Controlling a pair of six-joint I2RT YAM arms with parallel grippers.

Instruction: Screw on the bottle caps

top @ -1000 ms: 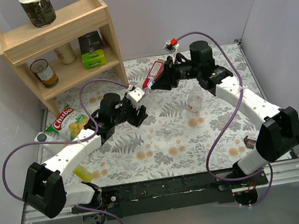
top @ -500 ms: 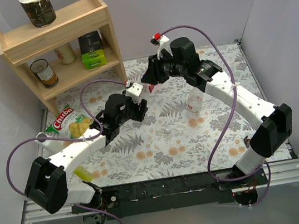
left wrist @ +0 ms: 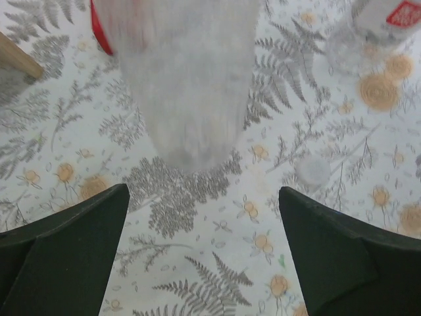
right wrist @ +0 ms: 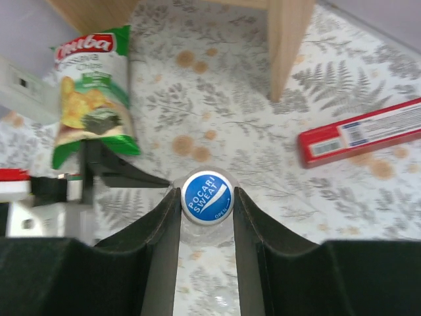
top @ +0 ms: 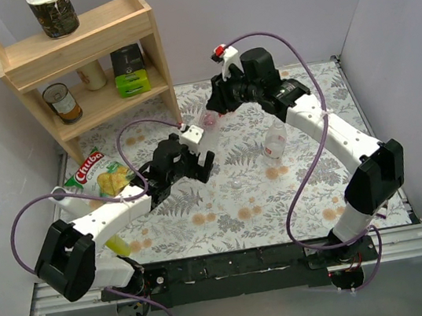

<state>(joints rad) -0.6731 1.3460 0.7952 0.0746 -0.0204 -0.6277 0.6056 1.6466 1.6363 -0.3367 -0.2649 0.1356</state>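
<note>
Quick look at your setup. Your right pincer [right wrist: 205, 191] is clamped tight on the blue cap [right wrist: 206, 196], one finger on each side, with the Pocari Sweat print facing straight up at the wrist camera. That cap sits on the neck of the plain bottle [left wrist: 191, 79]; you can see a clear ring of bottle around it from above.

From the left wrist camera the bottle hangs right in front of the lens, round bottom end toward the tabletop [top: 226, 203]. It looks lifted off the surface, but it's blurry, so I can't say for sure.

Your left pincer [left wrist: 204, 191] is spread wide with nothing in it, the two dark fingers far apart and the bottle up ahead of them, not touching either one.

The labelled bottle [top: 275, 142] stands upright on the tabletop, well off to the right of the left pincer, near the right arm's forearm. The pale cap [left wrist: 312, 171] lies flat on the fern pattern by itself, near that bottle but apart from it.

Other stuff around:
- The red box [right wrist: 362, 135] lies flat near the foot of the wooden shelf [top: 76, 51].
- The chip bag [top: 98, 175] is over on the left side.
</note>
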